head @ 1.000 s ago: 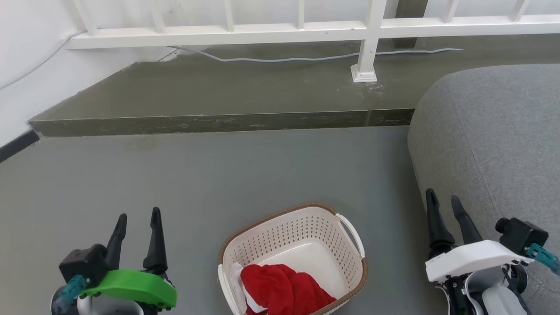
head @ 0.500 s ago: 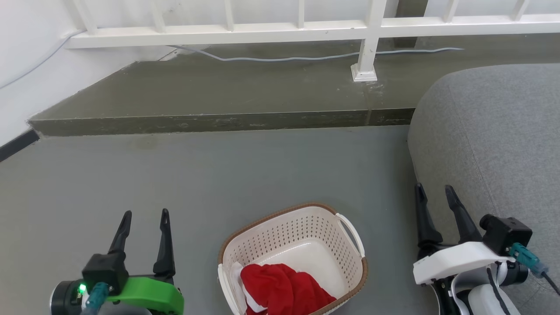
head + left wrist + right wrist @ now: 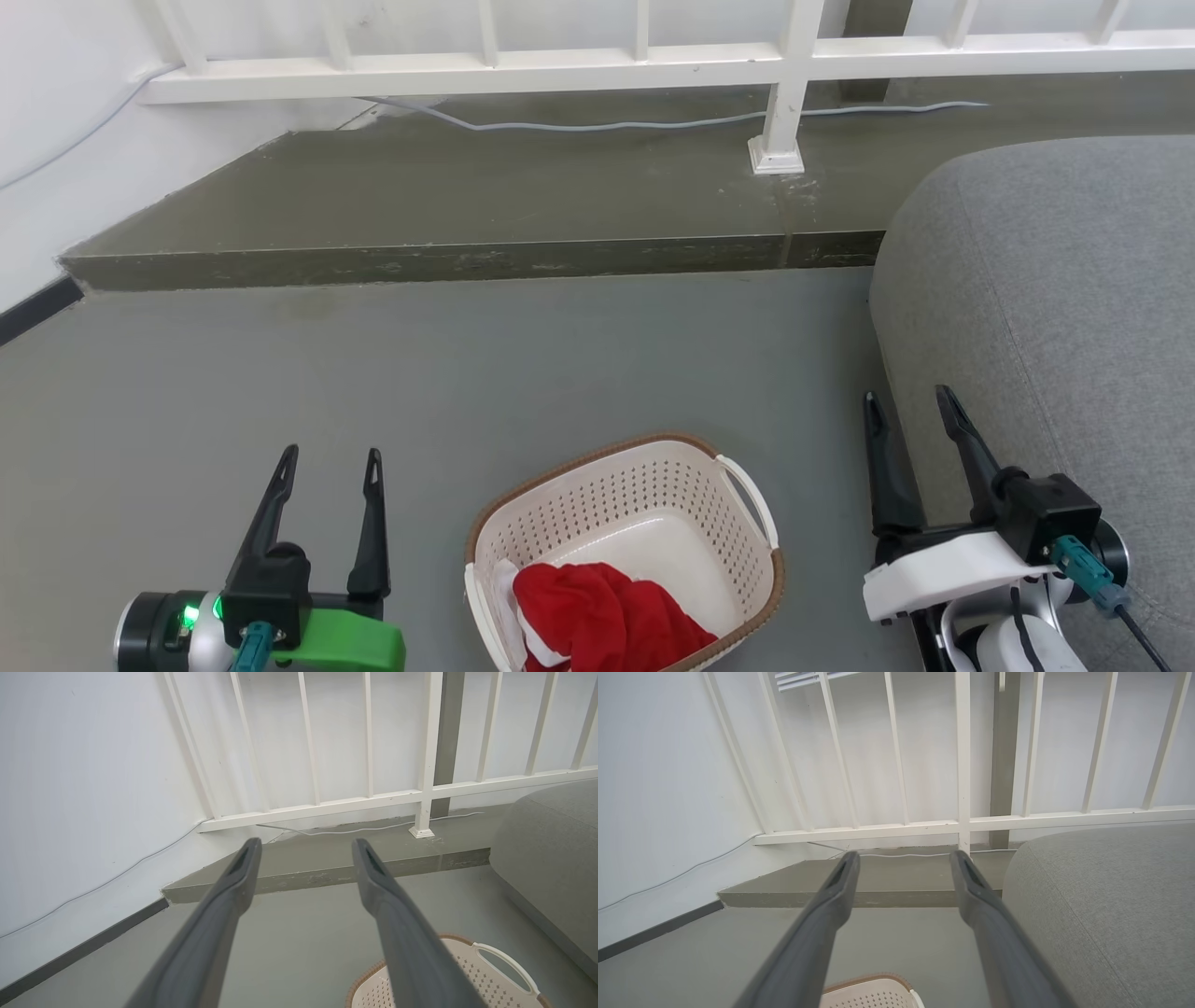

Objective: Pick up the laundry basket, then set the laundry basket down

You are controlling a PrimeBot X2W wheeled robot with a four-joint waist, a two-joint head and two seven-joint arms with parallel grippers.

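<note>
On the grey floor (image 3: 467, 373), near and centre in the head view, the laundry basket (image 3: 653, 504) rests with a red garment (image 3: 597, 621) heaped in its near half; its far-right handle (image 3: 752, 499) stands free and untouched. Left of the basket, the left gripper (image 3: 332, 453) hovers with its two dark fingers spread and nothing between them. Right of the basket, just beside the grey sofa (image 3: 1055, 280), the right gripper (image 3: 906, 394) is likewise spread and empty. Both point toward the far step (image 3: 467, 187) and the white railing (image 3: 560, 65).

Progress: both stages of the task are done. No finger touches the rim or a handle, and the pick-up and the set-down are both over. The arms appear to have withdrawn and to be coming to rest, one on each side of the basket.

Change over the last second: the left gripper has shifted rightward toward the basket, and its wrist has rolled. The right gripper has moved leftward, off the sofa's edge. The fingers of both have stayed wide open. The basket, the garment and the background have kept their places.
</note>
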